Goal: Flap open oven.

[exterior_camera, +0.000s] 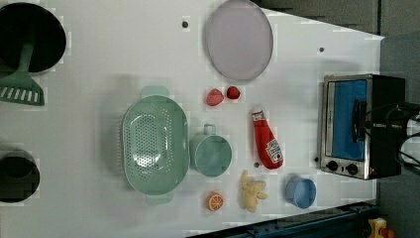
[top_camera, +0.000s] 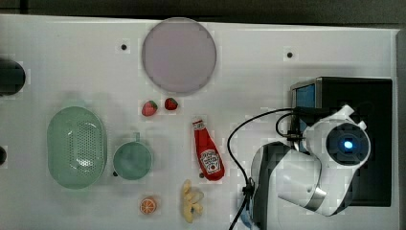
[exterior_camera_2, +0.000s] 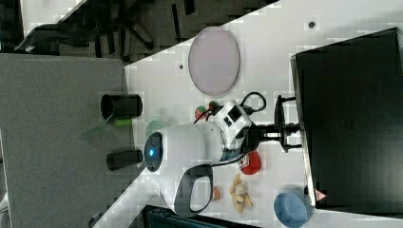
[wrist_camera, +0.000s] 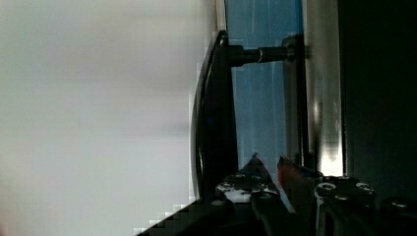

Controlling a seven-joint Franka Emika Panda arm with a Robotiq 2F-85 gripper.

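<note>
The oven (top_camera: 373, 96) stands at the top view's right, black on top, with its blue glass door (exterior_camera: 344, 109) lying flat against the silver frame. A dark bar handle (wrist_camera: 214, 123) stands off the glass on posts. My gripper (wrist_camera: 269, 167) is at the door, its two fingertips close together, in the gap between the handle and the glass. In the right view the gripper (exterior_camera_2: 292, 128) reaches past the handle (exterior_camera_2: 280, 102) to the door face. The arm's white wrist covers part of the oven top in the top view. Nothing is held between the fingers.
A ketchup bottle (top_camera: 208, 155), a green cup (top_camera: 131, 160) and a green colander (top_camera: 76, 146) lie toward the top view's left of the oven. A round plate (top_camera: 178, 55), two strawberries (top_camera: 149, 108) and an orange slice (top_camera: 148, 205) also lie there. A blue bowl (exterior_camera: 300, 192) sits near the oven's knobs.
</note>
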